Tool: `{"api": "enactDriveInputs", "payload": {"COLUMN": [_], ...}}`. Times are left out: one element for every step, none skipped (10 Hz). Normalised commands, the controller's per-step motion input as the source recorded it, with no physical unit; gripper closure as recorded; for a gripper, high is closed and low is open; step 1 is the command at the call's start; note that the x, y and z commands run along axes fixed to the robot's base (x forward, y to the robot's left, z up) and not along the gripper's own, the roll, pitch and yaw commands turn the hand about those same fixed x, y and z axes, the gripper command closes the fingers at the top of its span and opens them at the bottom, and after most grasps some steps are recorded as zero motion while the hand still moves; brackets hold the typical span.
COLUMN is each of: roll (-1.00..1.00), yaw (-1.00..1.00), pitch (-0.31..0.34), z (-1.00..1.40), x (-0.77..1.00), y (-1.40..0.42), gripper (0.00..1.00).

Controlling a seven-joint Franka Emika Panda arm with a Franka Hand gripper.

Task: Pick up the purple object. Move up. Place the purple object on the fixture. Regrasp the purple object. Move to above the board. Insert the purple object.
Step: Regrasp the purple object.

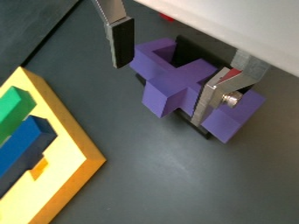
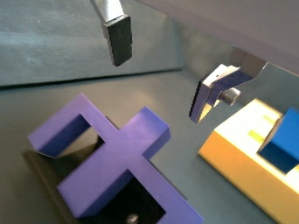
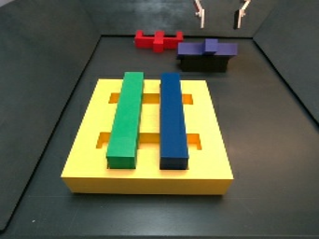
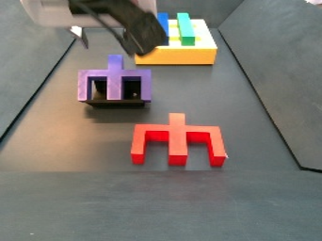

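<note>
Purple object (image 3: 206,47) is lying on the fixture (image 3: 203,63), just beyond the board (image 3: 156,177). Hand (image 1: 176,72) is hovering above it, open and holding nothing, fingers (image 2: 117,39) well above the piece. Judging this as the regrasp: it should be coming straight down, centring on the tab, closing squarely so the piece isn't tilting

Gripper (image 1: 176,66) fingers (image 1: 218,98) showing bare silver metal, dark matt pads. Beneath it, purple object (image 1: 181,83) looking smooth matt plastic; floor (image 1: 152,166) matt dark.
</note>
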Motion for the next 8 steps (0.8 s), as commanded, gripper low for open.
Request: {"api": "enactDriveInputs", "payload": {"roll": [1.0,1.0,1.0,1.0,1.0,1.0,1.0,1.0], "yaw": [0.0,0.0,0.01,0.09,0.11,0.11,0.09,0.02], "pitch": [0.0,0.0,0.0,0.0,0.0,0.0,0.0,0.0], "z": [0.0,0.0,-0.04,-0.03,0.0,0.0,0.0,0.0], "x": [0.0,0.0,0.0,0.0,0.0,-0.01,-0.07,0.0], "y": [0.0,0.0,0.0,-0.09,-0.12,-0.14,-0.17,-0.21], "gripper": [0.0,0.0,0.0,0.0,0.0,0.0,0.0,0.0]}}
